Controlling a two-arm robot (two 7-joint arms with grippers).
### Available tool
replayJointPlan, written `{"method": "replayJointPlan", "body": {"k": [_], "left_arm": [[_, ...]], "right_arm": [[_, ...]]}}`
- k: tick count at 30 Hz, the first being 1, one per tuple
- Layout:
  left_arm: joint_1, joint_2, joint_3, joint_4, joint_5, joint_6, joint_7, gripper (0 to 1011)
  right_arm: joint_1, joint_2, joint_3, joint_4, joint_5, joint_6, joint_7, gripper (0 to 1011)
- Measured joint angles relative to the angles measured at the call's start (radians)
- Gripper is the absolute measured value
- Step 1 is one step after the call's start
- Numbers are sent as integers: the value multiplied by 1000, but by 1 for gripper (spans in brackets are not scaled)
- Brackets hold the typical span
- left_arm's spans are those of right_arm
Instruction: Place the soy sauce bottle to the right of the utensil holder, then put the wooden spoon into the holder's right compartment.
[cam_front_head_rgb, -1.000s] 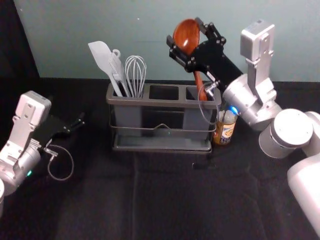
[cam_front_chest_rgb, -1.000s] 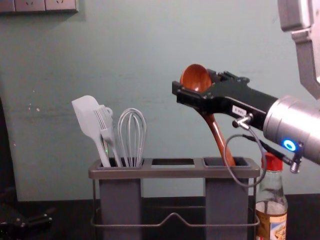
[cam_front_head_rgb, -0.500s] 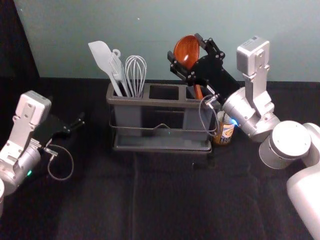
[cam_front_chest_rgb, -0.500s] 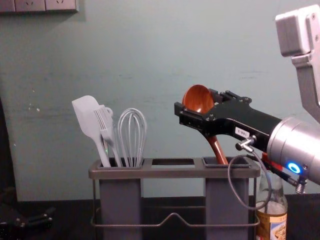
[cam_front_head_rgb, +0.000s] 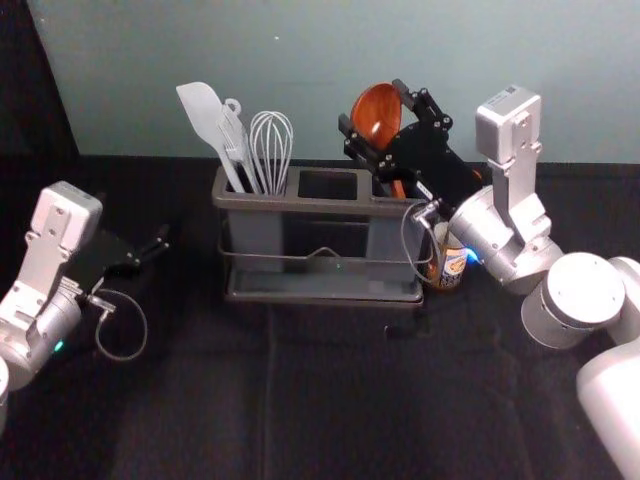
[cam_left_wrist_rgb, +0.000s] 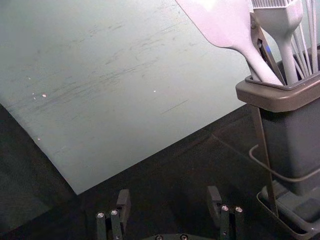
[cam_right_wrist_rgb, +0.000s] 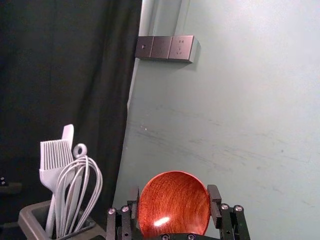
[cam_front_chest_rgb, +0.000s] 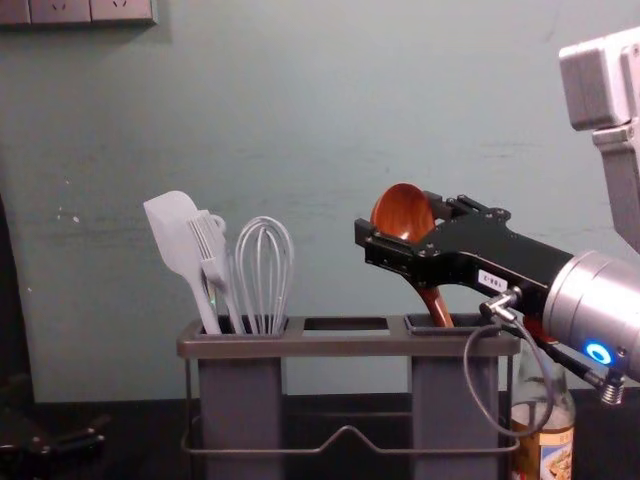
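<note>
Head view: the right gripper (cam_front_head_rgb: 375, 106) is holding the wooden spoon (cam_front_head_rgb: 374, 122) at the utensil holder's (cam_front_head_rgb: 325, 205) right compartment, beside the soy sauce bottle (cam_front_head_rgb: 452, 268); the left gripper (cam_front_head_rgb: 160, 243) is resting parked, left.

Chest view: the spoon's handle (cam_front_chest_rgb: 434, 303) is slanting into the opening, so further lowering could be jamming it; the looping cable (cam_front_chest_rgb: 466, 372) could be snagging the bottle.

Left wrist view: 2 fingers (cam_left_wrist_rgb: 123, 204) are standing wide.

Right wrist view: the bowl (cam_right_wrist_rgb: 174, 200) is sitting between 2 fingers (cam_right_wrist_rgb: 214, 200), pinched.

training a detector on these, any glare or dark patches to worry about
right wrist view: a bright glint inside the spoon's bowl; head view: the black left gripper nearly melts into the dark cloth; left wrist view: the spatula has a bright, washed-out patch
</note>
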Motion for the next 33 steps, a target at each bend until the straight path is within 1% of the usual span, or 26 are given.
{"method": "replayJointPlan", "body": {"k": [21, 23, 25, 26, 27, 28, 33], "left_arm": [[0, 0, 0, 0, 0, 0, 0, 1005], [0, 0, 0, 0, 0, 0, 0, 1005], [0, 0, 0, 0, 0, 0, 0, 1005], [0, 0, 0, 0, 0, 0, 0, 1005], [0, 0, 0, 0, 0, 0, 0, 1005], [0, 0, 0, 0, 0, 0, 0, 1005], [0, 0, 0, 0, 0, 0, 0, 1005]], "right_arm": [[-52, 13, 12, -65, -10, -5, -10, 840], [-54, 13, 14, -67, -10, -5, -11, 869], [-55, 12, 16, -70, -10, -6, -13, 933], [-56, 12, 17, -71, -10, -6, -14, 933], [-58, 11, 17, -75, -10, -6, -15, 978], [-58, 11, 18, -77, -10, -5, -17, 992], [-70, 12, 21, -100, -10, 2, -21, 1002]]}}
